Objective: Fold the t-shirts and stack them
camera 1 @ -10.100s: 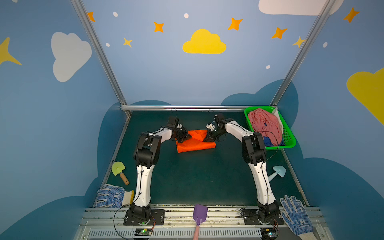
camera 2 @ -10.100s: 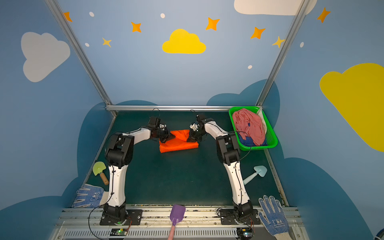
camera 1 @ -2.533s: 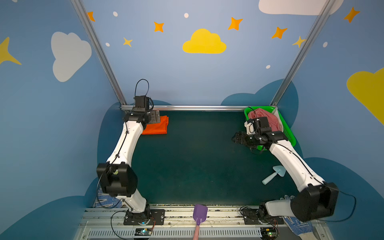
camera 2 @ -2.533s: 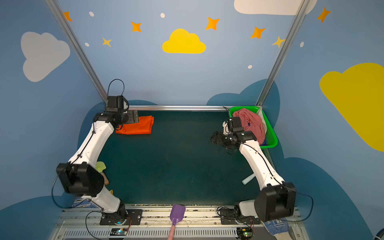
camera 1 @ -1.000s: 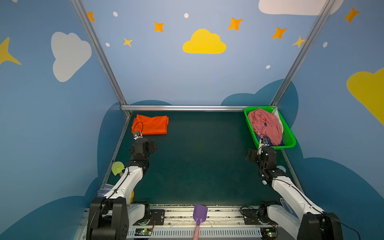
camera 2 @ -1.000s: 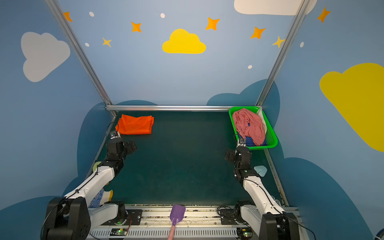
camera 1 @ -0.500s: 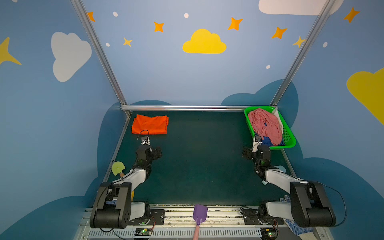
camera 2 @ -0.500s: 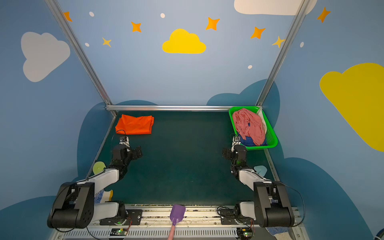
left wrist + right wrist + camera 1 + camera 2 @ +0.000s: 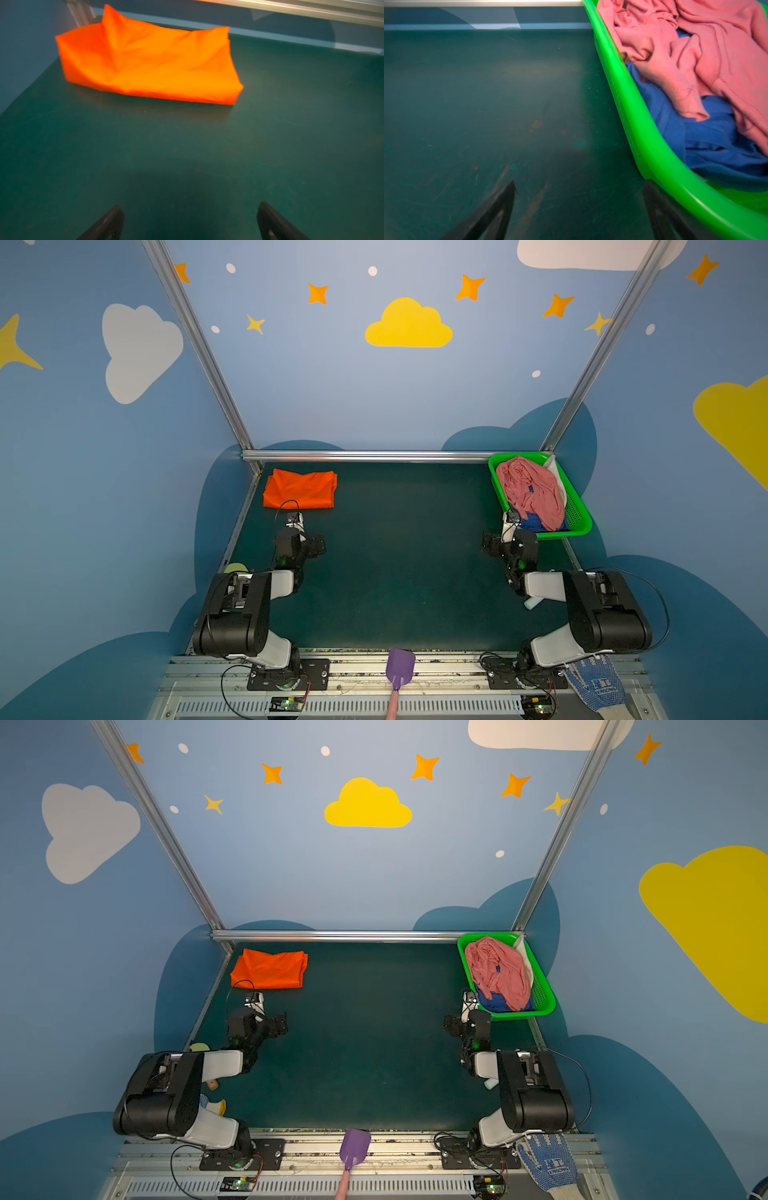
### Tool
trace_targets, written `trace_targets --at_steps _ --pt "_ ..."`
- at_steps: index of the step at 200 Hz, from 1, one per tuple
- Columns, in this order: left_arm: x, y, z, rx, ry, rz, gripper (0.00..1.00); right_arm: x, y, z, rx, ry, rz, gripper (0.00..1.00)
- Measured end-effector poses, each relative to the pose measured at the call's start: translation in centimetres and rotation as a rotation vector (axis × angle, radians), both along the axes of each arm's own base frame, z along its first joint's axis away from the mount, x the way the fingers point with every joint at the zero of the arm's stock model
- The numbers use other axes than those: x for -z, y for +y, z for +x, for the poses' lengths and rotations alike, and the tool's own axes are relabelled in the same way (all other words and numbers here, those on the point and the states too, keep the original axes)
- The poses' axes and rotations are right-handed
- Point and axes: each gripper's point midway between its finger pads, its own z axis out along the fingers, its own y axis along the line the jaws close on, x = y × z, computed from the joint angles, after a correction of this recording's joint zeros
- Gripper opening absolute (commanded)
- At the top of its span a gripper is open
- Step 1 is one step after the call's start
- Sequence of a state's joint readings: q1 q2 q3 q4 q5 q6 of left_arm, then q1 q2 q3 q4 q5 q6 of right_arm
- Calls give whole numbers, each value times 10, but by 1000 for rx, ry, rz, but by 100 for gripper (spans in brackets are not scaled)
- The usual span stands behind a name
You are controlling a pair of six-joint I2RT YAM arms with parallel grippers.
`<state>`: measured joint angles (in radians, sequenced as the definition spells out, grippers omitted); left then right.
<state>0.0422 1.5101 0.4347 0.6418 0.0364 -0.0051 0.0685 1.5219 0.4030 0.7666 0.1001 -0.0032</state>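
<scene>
Orange t-shirt (image 9: 300, 489) lies folded at upper left in both top views, apparently starting the stack, while pink t-shirt (image 9: 530, 489) and blue t-shirt (image 9: 534, 524) wait in the green basket (image 9: 579, 516) at upper right; left gripper (image 9: 191, 206) and right gripper (image 9: 579, 182) gape empty.

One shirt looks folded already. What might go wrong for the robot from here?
1. The pink shirt lies tangled over the blue shirt in the basket; grabbing one may drag both out.
2. The right tool sits open beside the basket's wall, so reaching in could knock it.
3. The orange shirt is loosely folded with raised corners; a shirt stacked on it may sit crooked.
</scene>
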Motion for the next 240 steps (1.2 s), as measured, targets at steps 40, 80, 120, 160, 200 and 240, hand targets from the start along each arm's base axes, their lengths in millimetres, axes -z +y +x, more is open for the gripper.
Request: trace_targets --at_steps 40,80,120,160,200,240 --pt "-4 1 2 -5 -12 -9 100 -1 2 1 -12 -6 7 97" --pt "-4 1 3 -6 -13 -9 100 -2 3 1 -18 -7 10 97" --pt "-4 1 3 -6 -13 -9 100 -2 3 1 -18 -8 10 97" --pt "-4 1 3 -6 -13 -9 100 -2 3 1 -19 -8 10 97" --pt "-4 1 3 -6 -13 -9 100 -2 3 1 -19 -8 11 97" --pt "-4 1 3 -6 -13 -9 100 -2 3 1 -21 -9 11 97"
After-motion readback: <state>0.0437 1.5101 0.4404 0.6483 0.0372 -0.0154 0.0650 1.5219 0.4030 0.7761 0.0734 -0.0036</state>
